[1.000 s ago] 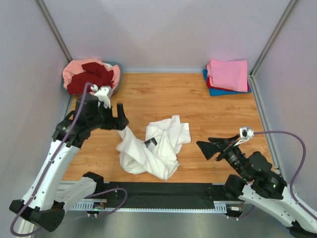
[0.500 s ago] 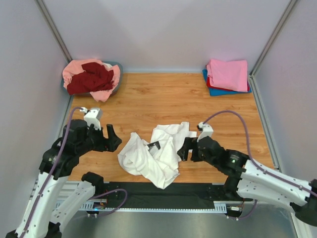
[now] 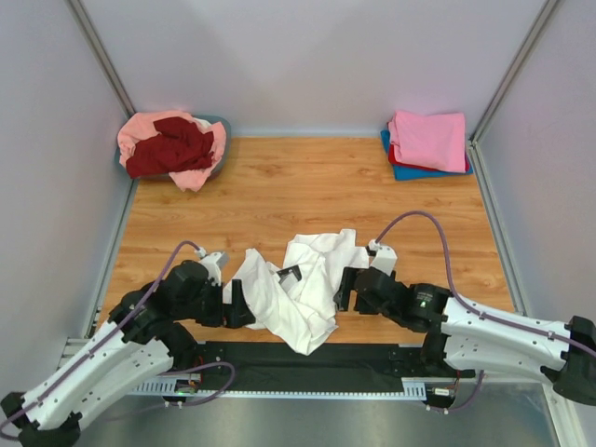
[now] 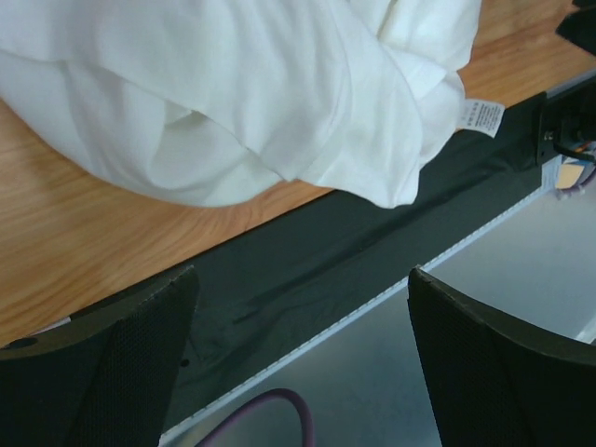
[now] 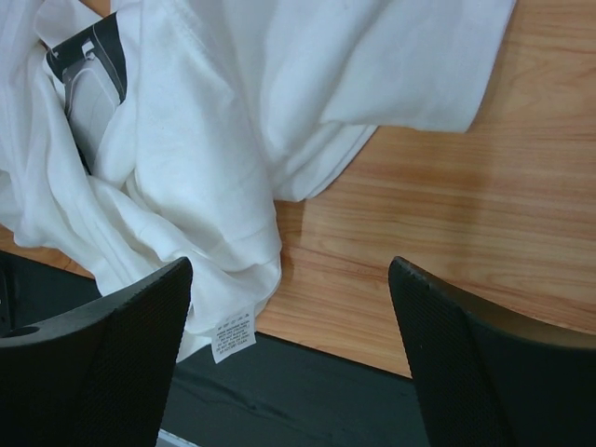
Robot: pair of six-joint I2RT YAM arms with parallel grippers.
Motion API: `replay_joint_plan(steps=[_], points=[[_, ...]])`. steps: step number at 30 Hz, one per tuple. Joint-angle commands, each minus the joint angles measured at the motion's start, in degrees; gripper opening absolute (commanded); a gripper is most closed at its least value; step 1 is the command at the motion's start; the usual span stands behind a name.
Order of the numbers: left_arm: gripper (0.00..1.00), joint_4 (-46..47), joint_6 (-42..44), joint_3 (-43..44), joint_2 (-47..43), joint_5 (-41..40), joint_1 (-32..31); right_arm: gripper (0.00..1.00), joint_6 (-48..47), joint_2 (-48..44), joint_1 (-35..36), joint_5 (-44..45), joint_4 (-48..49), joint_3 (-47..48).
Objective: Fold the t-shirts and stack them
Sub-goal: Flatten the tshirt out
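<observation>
A crumpled off-white t-shirt (image 3: 298, 289) with a black print patch lies near the table's front edge, partly over the black strip. It fills the top of the left wrist view (image 4: 242, 93) and the right wrist view (image 5: 205, 121), where a white care label (image 5: 233, 333) hangs. My left gripper (image 3: 237, 305) is open and empty just left of the shirt. My right gripper (image 3: 346, 287) is open and empty just right of it. Folded bright pink, red and blue t-shirts (image 3: 428, 142) are stacked at the back right. Salmon-pink and dark red t-shirts (image 3: 172, 147) lie heaped at the back left.
A grey-blue tub (image 3: 222, 126) holds the back-left heap. A black strip (image 3: 372, 356) runs along the table's front edge, with a metal rail below. Grey walls enclose the wooden table (image 3: 307, 186). Purple cables loop from both arms.
My left arm has swung down from the back left to the shirt's left side near the front edge. My right arm has come in from the right to the shirt's right side.
</observation>
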Motion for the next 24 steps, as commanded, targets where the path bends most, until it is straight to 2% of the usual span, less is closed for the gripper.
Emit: replay_joint_plan(steps=[1, 2, 4, 5, 8, 11, 16, 19, 24], points=[[1.00, 2.54, -9.43, 2.18, 4.90, -9.81, -7.80, 0.86, -1.89, 2.50, -0.48, 1.32, 1.32, 3.67], [1.00, 1.74, -10.05, 5.24, 9.00, -14.44, -10.17, 0.82, -3.47, 3.64, -0.31, -0.19, 1.94, 4.72], [1.00, -2.02, -8.31, 9.81, 12.72, -18.25, -10.55, 0.78, -6.02, 7.32, 0.74, -2.04, 2.82, 8.67], [1.00, -3.79, -5.25, 15.93, 15.43, -23.66, -10.55, 0.73, -6.91, 9.00, 1.18, -2.48, 3.18, 10.42], [1.00, -11.35, 1.62, 28.94, 18.09, -35.91, -10.29, 0.67, -10.07, 16.20, 3.99, -2.66, 2.48, 18.42], [1.00, -13.38, 7.16, 34.08, 18.28, -41.47, -8.45, 0.67, -13.32, 25.34, 7.42, -1.87, 0.55, 27.56], [1.00, -8.04, 11.57, 28.57, 14.68, -36.56, -1.60, 0.69, -15.27, 42.55, 9.88, -3.71, -3.66, 39.96], [1.00, -6.80, 12.01, 24.79, 9.59, -36.99, 0.08, 0.71, -15.18, 50.38, 11.46, -2.76, -8.49, 47.25], [1.00, -5.12, 12.27, 22.67, 4.92, -39.27, 0.79, 0.73, -12.38, 56.74, 13.93, -2.57, -10.79, 51.31]])
